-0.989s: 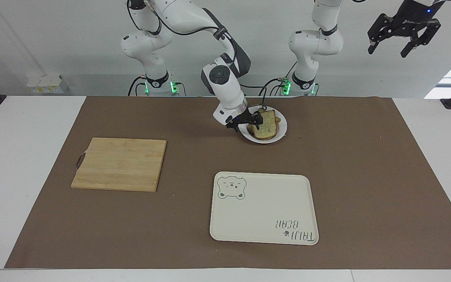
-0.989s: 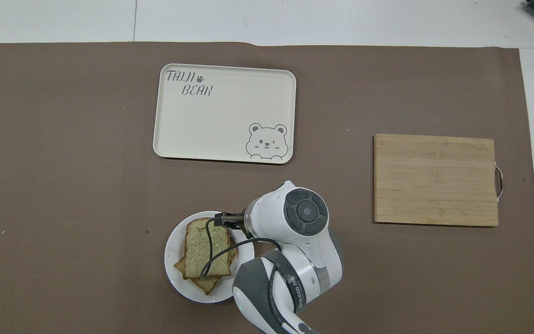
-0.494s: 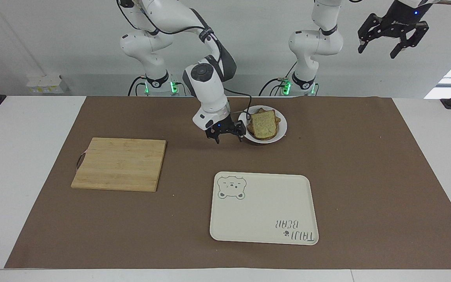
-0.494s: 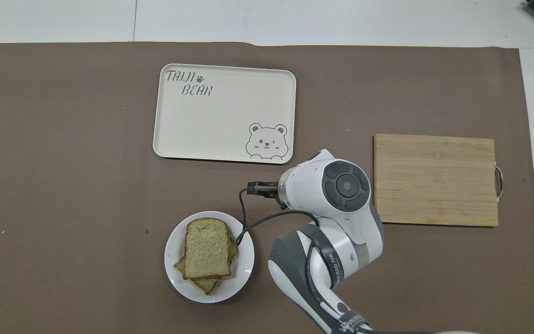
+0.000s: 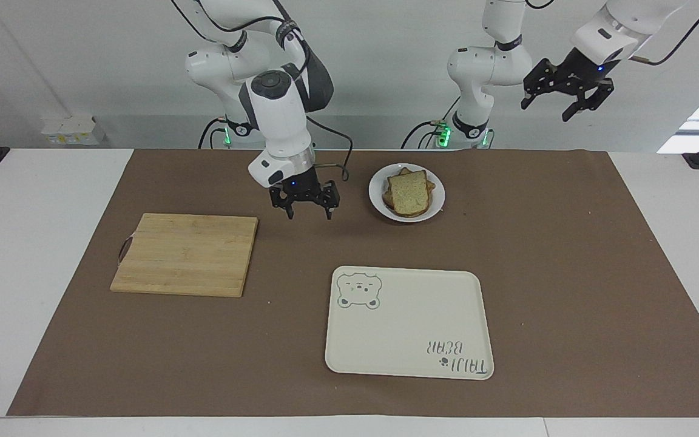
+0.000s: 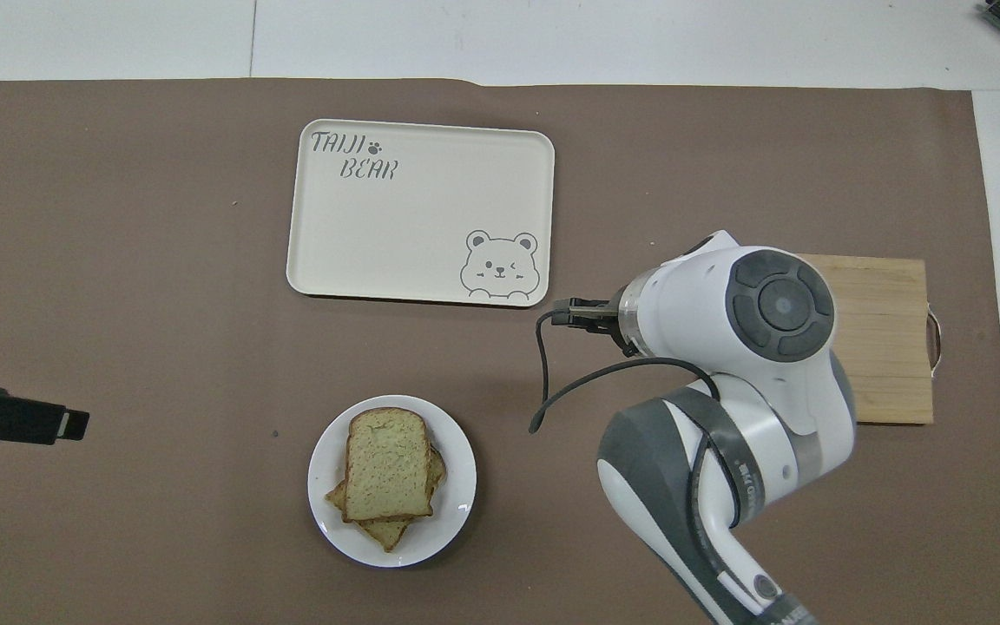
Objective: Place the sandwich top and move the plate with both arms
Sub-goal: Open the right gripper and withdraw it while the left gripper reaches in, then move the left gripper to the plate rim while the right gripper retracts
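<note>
The speckled tan sandwich top (image 5: 411, 192) lies on the round white plate (image 5: 435, 204), centre frame. Both end effectors, right (image 5: 304, 205) and left (image 5: 568, 92), gape empty; moving the plate remains.

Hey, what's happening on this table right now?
Nothing is being held. The sandwich top lies on another slice on the plate, near the robots. The right gripper is open and empty, up over the mat between the plate and the cutting board. The left gripper is open too, raised high off toward its own end of the table. The tray sits bare, farther from the robots than the plate. The plate has not been picked up.
</note>
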### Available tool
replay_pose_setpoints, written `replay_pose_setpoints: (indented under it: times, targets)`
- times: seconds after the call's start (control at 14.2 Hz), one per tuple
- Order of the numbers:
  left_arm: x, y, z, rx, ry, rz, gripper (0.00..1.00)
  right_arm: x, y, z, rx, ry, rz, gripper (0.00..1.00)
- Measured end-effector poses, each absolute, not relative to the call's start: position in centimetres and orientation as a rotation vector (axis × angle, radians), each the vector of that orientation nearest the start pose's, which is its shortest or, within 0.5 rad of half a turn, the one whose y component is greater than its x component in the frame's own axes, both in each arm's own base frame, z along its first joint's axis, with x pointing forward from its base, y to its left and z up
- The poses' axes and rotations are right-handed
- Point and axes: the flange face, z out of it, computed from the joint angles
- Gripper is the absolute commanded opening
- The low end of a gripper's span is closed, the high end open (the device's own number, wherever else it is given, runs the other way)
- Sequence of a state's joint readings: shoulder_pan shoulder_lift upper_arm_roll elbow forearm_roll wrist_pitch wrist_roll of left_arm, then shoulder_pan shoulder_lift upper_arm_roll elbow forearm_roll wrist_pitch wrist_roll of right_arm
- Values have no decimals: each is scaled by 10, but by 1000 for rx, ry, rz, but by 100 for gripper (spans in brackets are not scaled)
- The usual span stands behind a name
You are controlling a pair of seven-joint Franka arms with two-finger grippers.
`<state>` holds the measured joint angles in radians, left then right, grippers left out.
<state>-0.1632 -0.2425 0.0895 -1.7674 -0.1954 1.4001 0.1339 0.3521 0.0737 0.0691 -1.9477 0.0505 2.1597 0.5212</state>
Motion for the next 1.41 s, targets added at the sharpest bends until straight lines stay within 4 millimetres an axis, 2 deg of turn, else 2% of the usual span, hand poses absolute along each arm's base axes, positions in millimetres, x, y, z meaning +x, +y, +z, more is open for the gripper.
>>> replay_pose_setpoints:
  times: [0.21, 0.35, 0.64, 0.85, 1.06, 1.2, 1.27, 1.41]
  targets:
    - [459, -60, 590, -3408, 401, 229, 100, 544, 230, 474, -3036, 208, -177, 100]
    - [461, -65, 554, -3473, 406, 224, 100, 547, 211, 489, -3032, 254, -197, 100]
    - [457, -72, 492, -3617, 373, 211, 100, 546, 168, 540, -3027, 358, -213, 100]
    - [447, -71, 448, -3714, 390, 196, 100, 542, 140, 579, -3022, 426, -218, 100]
    - [435, -60, 406, -3804, 470, 114, 84, 542, 111, 594, -3009, 500, -243, 100]
    - [424, -48, 372, -3841, 533, 55, 80, 544, 94, 597, -3002, 545, -248, 100]
    - [418, -43, 358, -3855, 542, 41, 74, 544, 88, 600, -3000, 560, -245, 100]
    - [410, -39, 341, -3901, 525, -3, 73, 540, 74, 615, -3006, 567, -228, 100]
